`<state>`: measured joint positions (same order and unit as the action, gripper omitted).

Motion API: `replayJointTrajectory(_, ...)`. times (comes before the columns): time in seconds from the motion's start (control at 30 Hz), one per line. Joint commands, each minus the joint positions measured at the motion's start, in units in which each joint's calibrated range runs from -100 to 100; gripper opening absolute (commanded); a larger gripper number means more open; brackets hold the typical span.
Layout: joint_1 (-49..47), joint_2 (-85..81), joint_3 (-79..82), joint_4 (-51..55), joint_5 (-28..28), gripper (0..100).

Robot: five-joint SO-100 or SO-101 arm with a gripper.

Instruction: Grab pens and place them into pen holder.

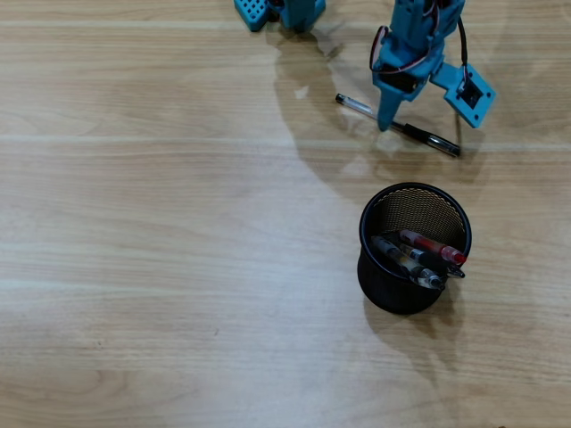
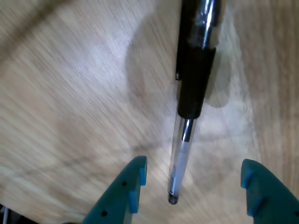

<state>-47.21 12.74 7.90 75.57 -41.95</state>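
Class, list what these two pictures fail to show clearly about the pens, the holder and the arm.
- Pens in the pen holder: overhead view, lower ends hidden by its mesh wall; exact count uncertain.
- Pen on the table: wrist view, top cut off by the edge, blurred.
- Same pen, overhead view: middle hidden behind the gripper.
- Arm base: cut off at the top edge.

Overhead looks down, wrist close (shared pen (image 2: 191, 88))

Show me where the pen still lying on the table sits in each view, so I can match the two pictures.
Overhead view: the pen on the table lies upper right, slanting down to the right, above the pen holder, partly under the arm.
Wrist view: the same pen runs from top centre down to between the open gripper.
Shared landmark: the gripper, down at the pen.
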Motion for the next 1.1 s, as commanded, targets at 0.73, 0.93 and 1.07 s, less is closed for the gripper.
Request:
replayJointTrajectory(0.73,-2.9,4.5,-2.1,-9.4,-5.9,18)
replayJointTrajectory(0.93,-3.3,4.7,-2.0,-9.9,-5.9,18)
replayJointTrajectory(1.07,-3.3,4.8,-1.5,-10.6,-7.2,18)
